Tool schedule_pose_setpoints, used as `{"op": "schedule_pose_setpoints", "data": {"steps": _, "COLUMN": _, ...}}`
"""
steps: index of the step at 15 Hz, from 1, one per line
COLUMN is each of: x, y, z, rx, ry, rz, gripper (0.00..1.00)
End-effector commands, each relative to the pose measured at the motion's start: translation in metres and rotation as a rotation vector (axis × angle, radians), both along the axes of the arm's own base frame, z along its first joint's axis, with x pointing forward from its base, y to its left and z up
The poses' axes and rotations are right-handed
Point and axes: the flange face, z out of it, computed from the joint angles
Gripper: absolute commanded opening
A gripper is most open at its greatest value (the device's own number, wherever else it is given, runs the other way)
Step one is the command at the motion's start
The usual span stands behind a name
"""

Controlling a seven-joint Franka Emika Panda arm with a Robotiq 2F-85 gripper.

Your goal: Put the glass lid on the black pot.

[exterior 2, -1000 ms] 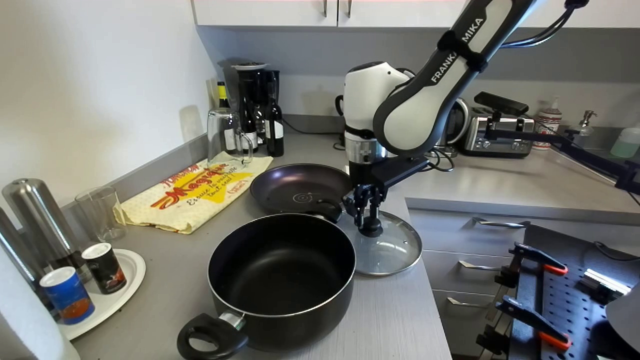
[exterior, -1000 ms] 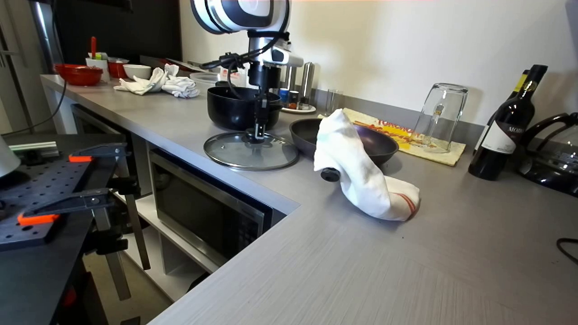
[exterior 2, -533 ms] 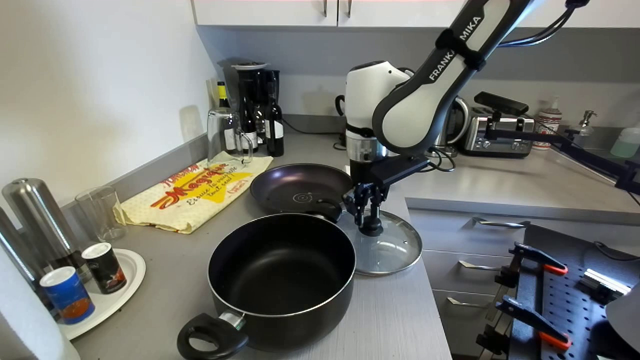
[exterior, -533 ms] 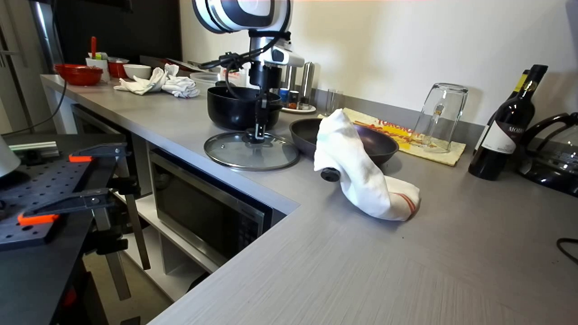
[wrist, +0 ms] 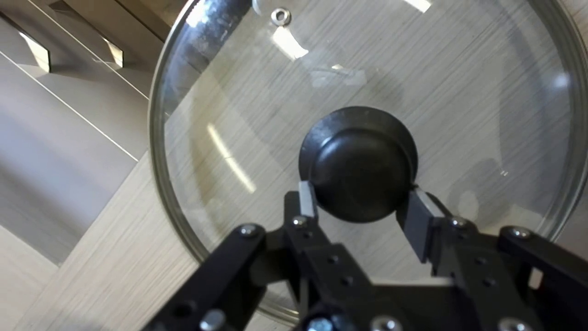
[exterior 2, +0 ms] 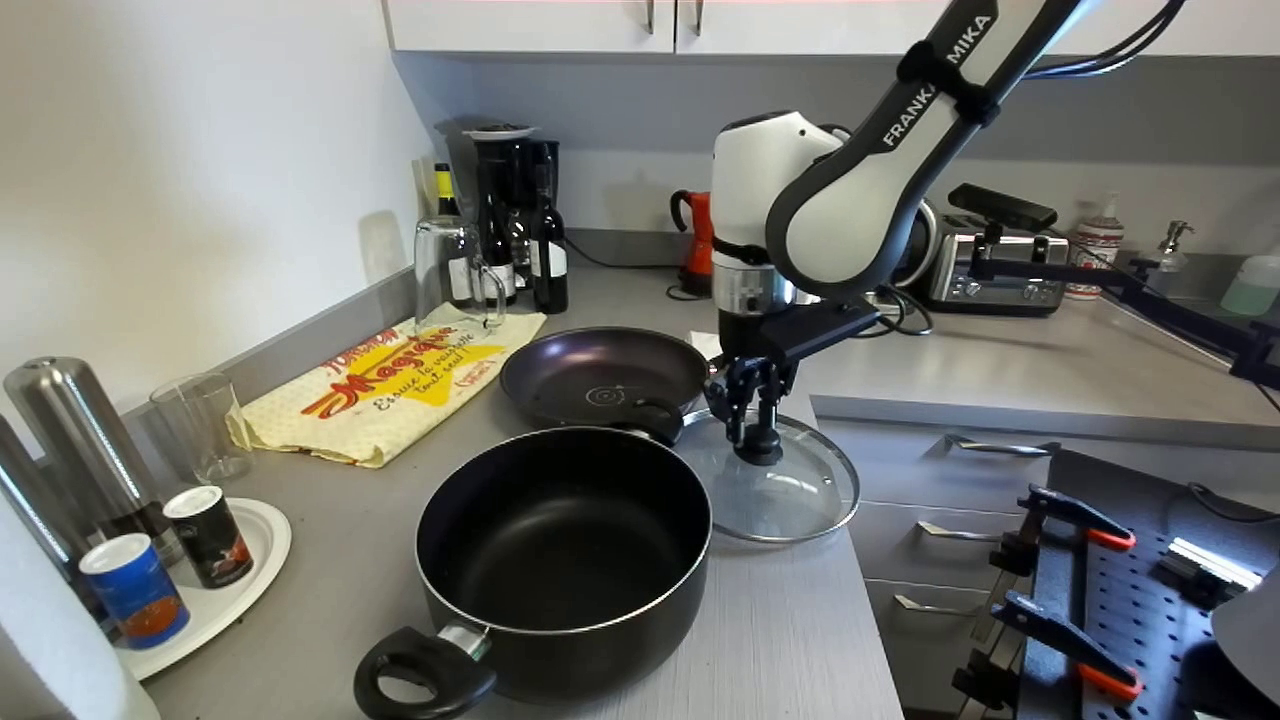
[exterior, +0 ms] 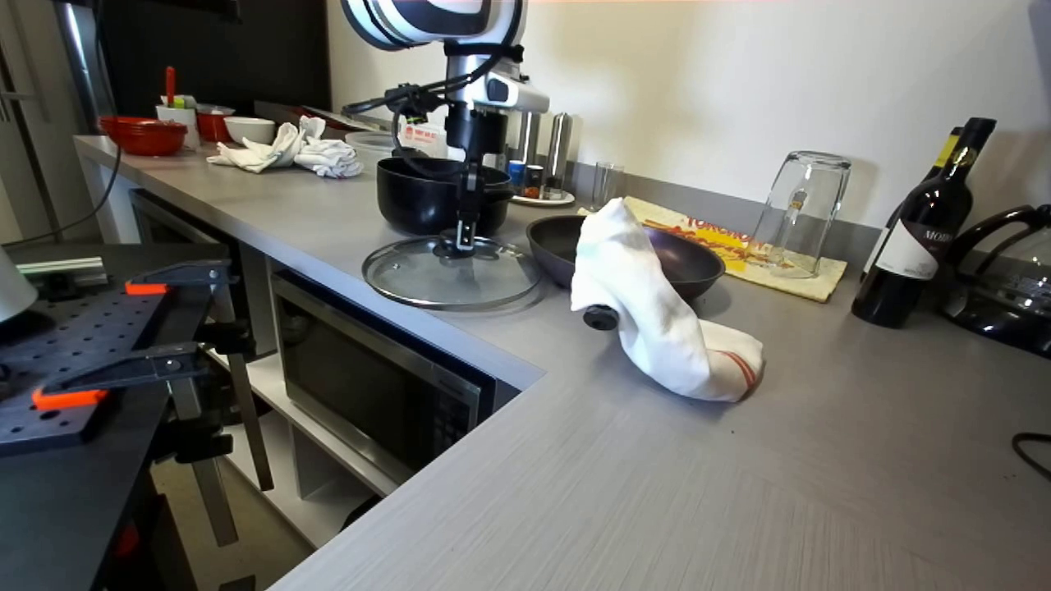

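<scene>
Gripper with its 2 fingers parted only by the black knob clamped between them. The glass lid hangs from this grip, apparently just clear of the countertop, just beside the black pot. Near both, a frying pan; farther out, a glass mug on printed cloth.

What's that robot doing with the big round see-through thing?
The robot's gripper is holding the glass lid by the black knob in its middle, pinched from both sides. The lid looks just off the counter, though it's hard to tell if an edge touches. It is beside the black pot, which stands open. The plan is to put the lid on that pot, and that part isn't done yet.
</scene>
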Motion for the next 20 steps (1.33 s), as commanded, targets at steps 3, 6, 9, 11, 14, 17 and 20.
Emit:
{"op": "schedule_pose_setpoints", "data": {"steps": 3, "x": -0.012, "y": 0.004, "z": 0.034, "rx": -0.007, "ry": -0.036, "rz": -0.01, "gripper": 0.23}}
{"op": "schedule_pose_setpoints", "data": {"steps": 6, "x": -0.017, "y": 0.006, "z": 0.045, "rx": -0.013, "ry": -0.038, "rz": -0.007, "gripper": 0.23}}
{"op": "schedule_pose_setpoints", "data": {"steps": 9, "x": -0.027, "y": 0.008, "z": 0.049, "rx": -0.014, "ry": -0.018, "rz": 0.003, "gripper": 0.23}}
{"op": "schedule_pose_setpoints", "data": {"steps": 11, "x": -0.033, "y": 0.011, "z": 0.05, "rx": -0.013, "ry": -0.009, "rz": 0.009, "gripper": 0.23}}
{"op": "schedule_pose_setpoints", "data": {"steps": 14, "x": -0.041, "y": 0.013, "z": 0.053, "rx": -0.015, "ry": -0.003, "rz": 0.015, "gripper": 0.23}}
{"op": "schedule_pose_setpoints", "data": {"steps": 17, "x": -0.049, "y": 0.013, "z": 0.06, "rx": -0.025, "ry": -0.002, "rz": 0.016, "gripper": 0.23}}
{"op": "schedule_pose_setpoints", "data": {"steps": 20, "x": -0.059, "y": 0.014, "z": 0.071, "rx": -0.042, "ry": -0.01, "rz": 0.017, "gripper": 0.23}}
